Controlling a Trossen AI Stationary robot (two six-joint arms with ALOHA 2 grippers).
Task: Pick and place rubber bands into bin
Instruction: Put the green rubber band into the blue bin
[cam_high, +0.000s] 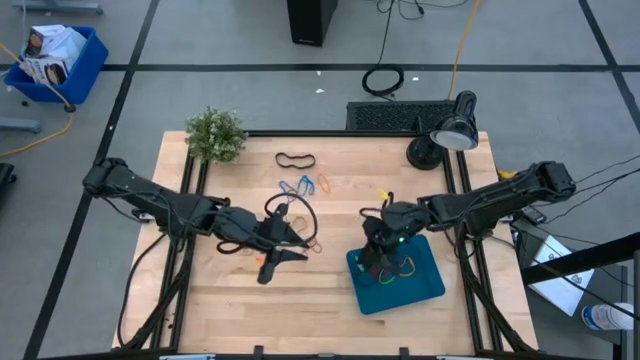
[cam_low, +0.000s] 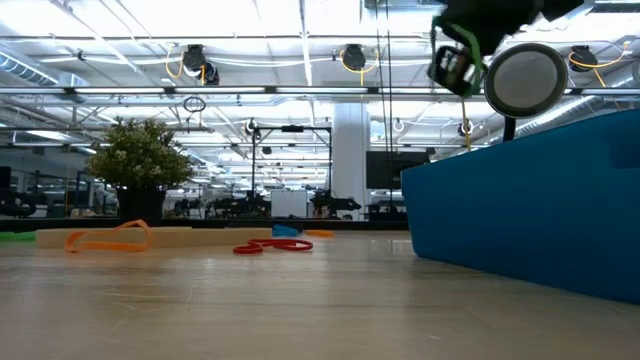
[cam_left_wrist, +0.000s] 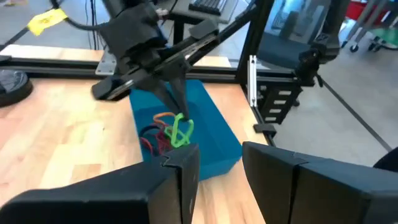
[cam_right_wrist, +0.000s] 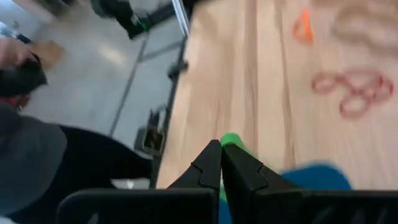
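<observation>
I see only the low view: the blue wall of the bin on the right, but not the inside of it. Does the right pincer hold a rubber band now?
Observer: Yes. The right pincer is shut on a green rubber band, which hangs just over the bin.
Operator: Are other bands lying inside the bin?
Observer: Yes, some red bands lie on its floor, right under the green one.
Operator: And where is the left pincer?
Observer: The left pincer is open and holds nothing. It is over the middle of the table, pointing toward the bin.
</observation>
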